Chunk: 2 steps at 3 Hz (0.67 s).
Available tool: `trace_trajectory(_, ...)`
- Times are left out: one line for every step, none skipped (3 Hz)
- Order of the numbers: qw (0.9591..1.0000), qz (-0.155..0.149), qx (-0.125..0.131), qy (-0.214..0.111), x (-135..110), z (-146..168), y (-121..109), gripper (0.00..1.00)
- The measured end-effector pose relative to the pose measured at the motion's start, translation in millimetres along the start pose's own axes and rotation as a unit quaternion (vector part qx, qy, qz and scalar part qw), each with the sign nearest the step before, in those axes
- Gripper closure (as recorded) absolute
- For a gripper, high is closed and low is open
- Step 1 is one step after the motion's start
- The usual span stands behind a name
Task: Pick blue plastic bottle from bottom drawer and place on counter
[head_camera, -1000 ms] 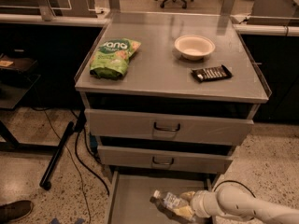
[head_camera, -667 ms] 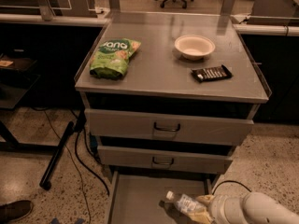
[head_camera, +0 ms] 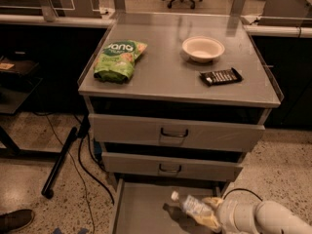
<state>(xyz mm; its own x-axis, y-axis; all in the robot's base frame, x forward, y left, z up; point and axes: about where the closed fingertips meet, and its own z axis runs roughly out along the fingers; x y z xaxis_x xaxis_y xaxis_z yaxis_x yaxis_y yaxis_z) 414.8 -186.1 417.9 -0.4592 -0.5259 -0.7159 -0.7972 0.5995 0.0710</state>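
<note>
White forearm (head_camera: 275,219) reaches in from the lower right, cut off by the frame edge. Its gripper (head_camera: 210,214) seems to pinch the blue plastic bottle (head_camera: 191,204) near its base. The bottle tilts, cap up-left, over the open bottom drawer (head_camera: 139,206); the fingertips are hard to make out.

Matt metal counter (head_camera: 165,79), smooth grey drawer (head_camera: 141,206); glossy white gripper (head_camera: 207,213), low right, clasps the clear plastic bottle (head_camera: 187,204); shiny bag (head_camera: 118,60).
</note>
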Motion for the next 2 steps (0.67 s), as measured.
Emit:
trace_trajectory(0.9985, -0.005, 0.029, -0.046, -29.8, -25.0, -5.6, 1.0)
trace_trajectory(0.9955, -0.031, 0.046, -0.077, -57.9, -61.9, 1.4, 1.0)
